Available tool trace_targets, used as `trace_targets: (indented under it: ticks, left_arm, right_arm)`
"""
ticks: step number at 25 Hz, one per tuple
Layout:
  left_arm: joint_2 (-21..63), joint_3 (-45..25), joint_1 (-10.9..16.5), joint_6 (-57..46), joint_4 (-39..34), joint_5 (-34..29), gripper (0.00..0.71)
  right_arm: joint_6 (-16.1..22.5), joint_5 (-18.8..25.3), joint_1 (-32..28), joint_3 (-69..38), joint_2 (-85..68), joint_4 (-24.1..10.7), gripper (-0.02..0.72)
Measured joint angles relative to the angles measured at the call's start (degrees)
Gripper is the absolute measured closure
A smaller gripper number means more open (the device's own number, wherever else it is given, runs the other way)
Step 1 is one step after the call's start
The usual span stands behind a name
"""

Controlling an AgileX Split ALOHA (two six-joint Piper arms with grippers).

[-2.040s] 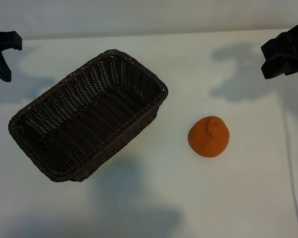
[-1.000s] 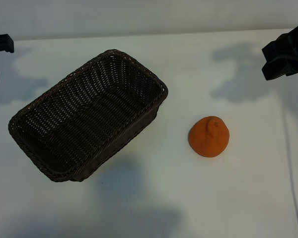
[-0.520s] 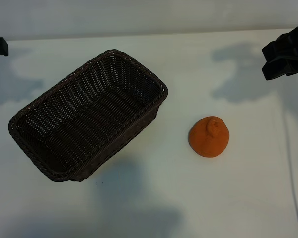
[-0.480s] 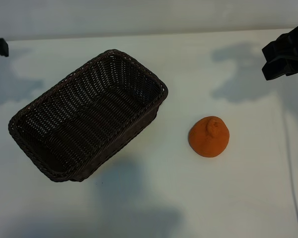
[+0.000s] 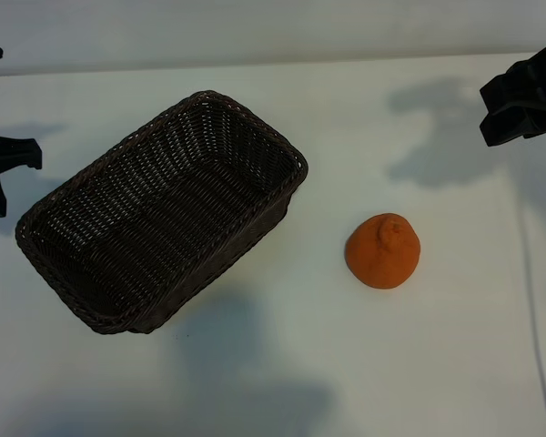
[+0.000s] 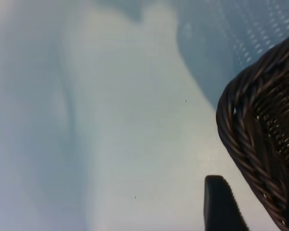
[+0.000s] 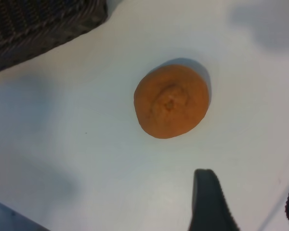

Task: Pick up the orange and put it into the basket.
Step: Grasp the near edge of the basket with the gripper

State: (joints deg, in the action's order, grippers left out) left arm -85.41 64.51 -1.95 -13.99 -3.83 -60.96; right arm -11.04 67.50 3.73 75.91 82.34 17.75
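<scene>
My left gripper (image 5: pixel 2 173) hung at the left edge of the table (image 5: pixel 282 364), just beside the basket's near-left corner, its jaws parted about halfway with nothing between them. From my left wrist I saw one dark fingertip (image 6: pixel 221 204) close to the braided rim of the basket (image 6: pixel 260 139), not touching it as far as I could tell.

My right gripper (image 5: pixel 520 100) sat at the table's far right edge, jaws likewise half apart and empty. From that wrist, one fingertip (image 7: pixel 209 202) showed with bare table between it and the orange (image 7: pixel 172 101).

The orange (image 5: pixel 383 251) lay on the white table with its bumpy knob up, well apart from both grippers and to the right of the basket (image 5: pixel 159 214). The basket stood slantwise across the left half of the table, with nothing inside it.
</scene>
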Motion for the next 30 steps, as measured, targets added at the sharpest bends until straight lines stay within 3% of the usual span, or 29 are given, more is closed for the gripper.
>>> trace_targets:
  ticks: [8,15,22,30]
  left_arm:
    - [0.05,-0.1,0.0,2.84,0.05,0.0,0.326]
    - [0.05,-0.17,0.0,-3.21,-0.38,-1.18,0.226]
    - [0.05,-0.17,0.0,-4.91,0.27,-1.26,0.213]
    - [0.05,-6.27,0.0,-6.26,3.83,5.15,0.212]
  right_arm:
    - [0.0,0.0,0.0,0.0,0.0,0.0,0.307]
    - [0.0,0.0,0.0,0.0,0.0,0.0,0.307]
    - [0.0,0.0,0.0,0.0,0.0,0.0,0.307]
    - [0.0,0.0,0.0,0.0,0.0,0.0,0.307]
